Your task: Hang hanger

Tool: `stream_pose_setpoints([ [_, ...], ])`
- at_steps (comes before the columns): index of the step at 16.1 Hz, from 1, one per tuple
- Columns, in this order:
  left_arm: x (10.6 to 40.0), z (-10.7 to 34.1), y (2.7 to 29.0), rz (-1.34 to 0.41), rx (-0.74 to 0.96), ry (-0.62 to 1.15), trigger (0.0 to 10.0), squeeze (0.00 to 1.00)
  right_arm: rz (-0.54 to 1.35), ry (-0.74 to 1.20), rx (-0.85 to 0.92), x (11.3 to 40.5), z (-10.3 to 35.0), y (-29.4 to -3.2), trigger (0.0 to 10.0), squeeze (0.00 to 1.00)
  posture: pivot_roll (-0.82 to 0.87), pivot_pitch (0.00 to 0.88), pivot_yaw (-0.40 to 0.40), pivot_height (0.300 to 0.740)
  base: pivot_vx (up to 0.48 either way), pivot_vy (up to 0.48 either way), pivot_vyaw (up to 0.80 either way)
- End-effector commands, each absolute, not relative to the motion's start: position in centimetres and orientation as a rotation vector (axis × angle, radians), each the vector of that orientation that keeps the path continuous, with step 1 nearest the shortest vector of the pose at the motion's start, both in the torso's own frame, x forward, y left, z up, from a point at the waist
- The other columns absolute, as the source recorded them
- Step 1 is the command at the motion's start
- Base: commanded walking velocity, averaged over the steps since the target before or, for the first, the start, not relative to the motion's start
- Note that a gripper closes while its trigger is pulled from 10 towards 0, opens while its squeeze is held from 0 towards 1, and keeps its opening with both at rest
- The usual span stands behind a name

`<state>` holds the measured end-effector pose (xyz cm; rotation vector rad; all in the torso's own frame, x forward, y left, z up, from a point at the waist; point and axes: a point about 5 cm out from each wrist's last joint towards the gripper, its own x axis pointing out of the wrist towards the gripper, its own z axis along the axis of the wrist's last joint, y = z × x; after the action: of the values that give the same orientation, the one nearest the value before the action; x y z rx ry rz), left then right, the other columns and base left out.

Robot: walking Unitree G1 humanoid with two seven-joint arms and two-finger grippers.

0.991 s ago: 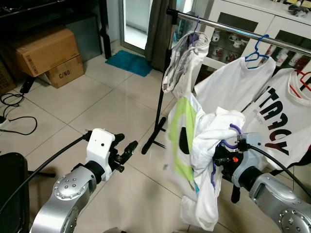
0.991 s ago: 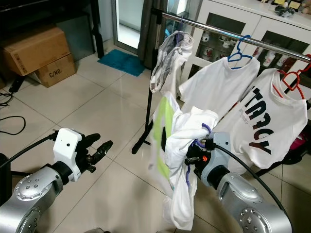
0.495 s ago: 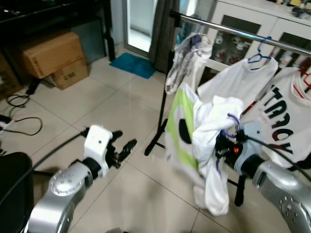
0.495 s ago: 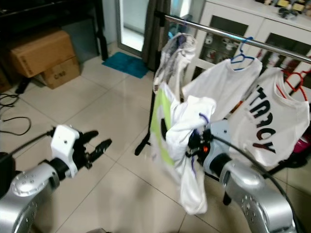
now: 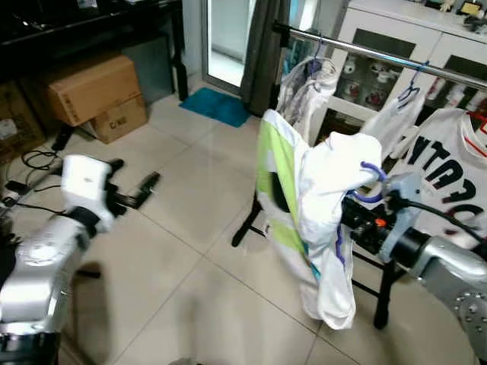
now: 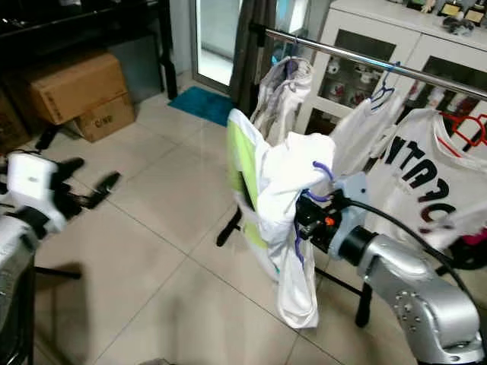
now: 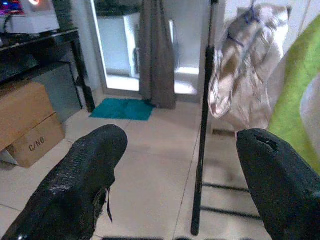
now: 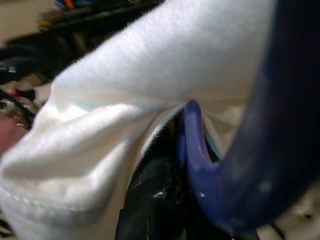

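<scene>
Moved: the right claw [image 5: 367,217] is higher and nearer the rail [image 5: 380,53] than a second ago, and the shirt it carries has come up with it. The left arm has swung out, away from the rail. The whole picture has shifted too, so the robot's head has turned.
Right claw: it is clenched on the purple hanger [image 5: 370,182], just under the hook. The right wrist view shows the purple hook [image 8: 235,150] up close, with white cloth bunched around it.
Hanger: it is below the rail and not touching it. The white and green shirt [image 5: 308,220] hangs from it, in front of the rack pole [image 5: 268,144].
Left claw: the left claw [image 5: 133,190] is released and holds nothing. It is far from the rail, over the floor [image 5: 190,258].
On the rail: a pale bundled cloth [image 5: 304,87] and a white shirt with dark letters [image 5: 449,175] hang there.
Done: the hanger is picked up and carried close to the rail.
Left to do: I think the hook must go up over the rail, in a bare part, and then the claw lets go.
</scene>
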<state>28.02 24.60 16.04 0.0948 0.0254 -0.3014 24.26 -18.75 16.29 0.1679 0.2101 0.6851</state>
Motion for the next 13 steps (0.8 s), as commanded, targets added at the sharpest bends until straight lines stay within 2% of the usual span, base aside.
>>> stream_pose_setpoints([
  [1, 28.5, 16.2, 24.5, -0.364, -0.011, -0.001, 10.0, 1.0, 0.754, 0.135, 0.187, 24.1, 18.0, -18.6, 10.0, 0.0, -0.14, 0.0, -0.055, 0.74, 0.0, 0.0, 0.0],
  [2, 28.7, 16.0, 23.9, -0.45, -0.08, 0.012, 10.0, 0.07, 0.798, 0.122, 0.21, 23.9, 18.4, -18.3, 10.0, 0.0, -0.14, 0.0, -0.053, 0.74, 0.0, 0.0, 0.0],
  [3, 29.0, 15.8, 23.4, -0.512, -0.094, 0.025, 10.0, 0.0, 0.84, 0.119, 0.224, 23.6, 18.6, -18.0, 10.0, 0.0, -0.14, 0.0, -0.052, 0.74, 0.0, 0.0, 0.0],
  [9, 31.6, 15.4, 22.9, -0.601, -0.077, 0.05, 10.0, 0.0, 1.023, 0.124, 0.289, 21.7, 18.9, -16.6, 10.0, 0.0, -0.16, 0.0, -0.024, 0.74, 0.0, 0.0, 0.0],
  [13, 32.3, 14.8, 21.1, -0.773, -0.061, 0.105, 10.0, 0.0, 1.081, 0.133, 0.322, 20.9, 19.0, -16.2, 10.0, 0.0, -0.16, 0.0, -0.016, 0.74, 0.0, 0.0, 0.0],
])
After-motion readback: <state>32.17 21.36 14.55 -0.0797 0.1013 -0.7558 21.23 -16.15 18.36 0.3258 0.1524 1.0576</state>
